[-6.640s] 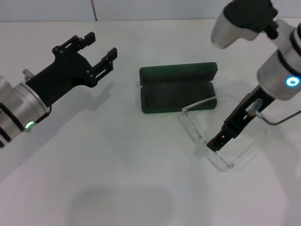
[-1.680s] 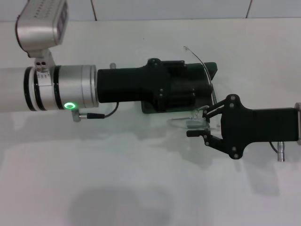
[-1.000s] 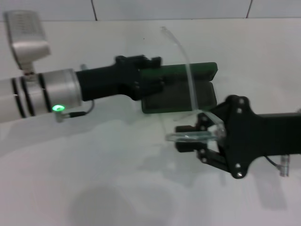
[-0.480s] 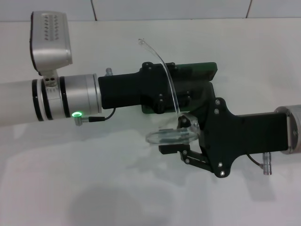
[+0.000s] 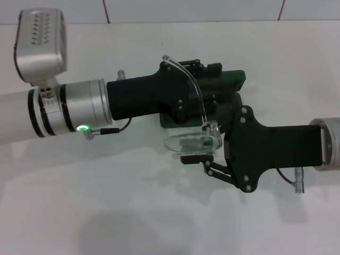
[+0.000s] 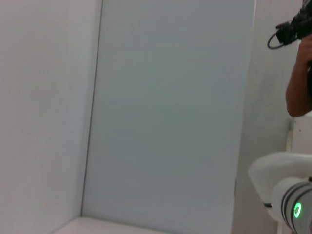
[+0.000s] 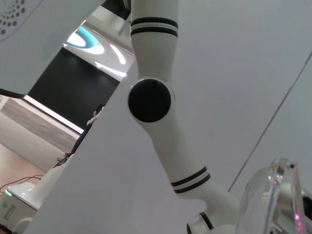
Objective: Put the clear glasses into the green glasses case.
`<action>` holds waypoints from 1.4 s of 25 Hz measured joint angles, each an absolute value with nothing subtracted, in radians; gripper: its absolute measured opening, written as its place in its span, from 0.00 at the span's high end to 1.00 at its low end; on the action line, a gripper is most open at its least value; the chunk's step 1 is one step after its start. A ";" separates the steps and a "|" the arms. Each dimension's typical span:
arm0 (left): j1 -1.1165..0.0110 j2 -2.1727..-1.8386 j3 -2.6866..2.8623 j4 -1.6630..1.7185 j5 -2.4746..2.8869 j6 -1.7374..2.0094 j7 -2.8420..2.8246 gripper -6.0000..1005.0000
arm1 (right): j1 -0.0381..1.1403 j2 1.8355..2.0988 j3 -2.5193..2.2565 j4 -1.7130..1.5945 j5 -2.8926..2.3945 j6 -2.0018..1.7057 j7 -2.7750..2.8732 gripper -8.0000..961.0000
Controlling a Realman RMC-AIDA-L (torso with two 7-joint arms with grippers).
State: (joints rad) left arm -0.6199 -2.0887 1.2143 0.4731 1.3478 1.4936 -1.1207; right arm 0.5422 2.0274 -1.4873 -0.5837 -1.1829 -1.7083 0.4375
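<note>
In the head view my right gripper (image 5: 197,150) is shut on the lens of the clear glasses (image 5: 178,143), holding them above the table just in front of the green glasses case (image 5: 236,78). One clear temple arm (image 5: 192,87) curves up from the lens and crosses in front of my left gripper (image 5: 201,66). The left gripper reaches in from the left and hangs over the open case, hiding most of it. The glasses (image 7: 273,200) also fill a corner of the right wrist view.
White table top (image 5: 106,202) lies all around, with a tiled wall edge (image 5: 159,10) at the back. The left wrist view shows wall panels, a white arm segment with a green light (image 6: 292,209) and part of a person's arm.
The right gripper has carried the glasses slightly toward the case. The raised temple arm has tilted toward the left gripper, which has drawn back a little to the left.
</note>
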 joint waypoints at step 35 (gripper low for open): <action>-0.532 -2.086 1.204 0.466 1.206 1.598 -0.974 0.42 | 0.544 2.014 -1.472 -0.587 -1.206 -1.587 0.682 0.82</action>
State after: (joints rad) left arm -0.5322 -2.0856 1.2043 0.4664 1.2062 1.5983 -0.9742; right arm 0.5442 2.0138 -1.4716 -0.5869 -1.2063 -1.5873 0.6820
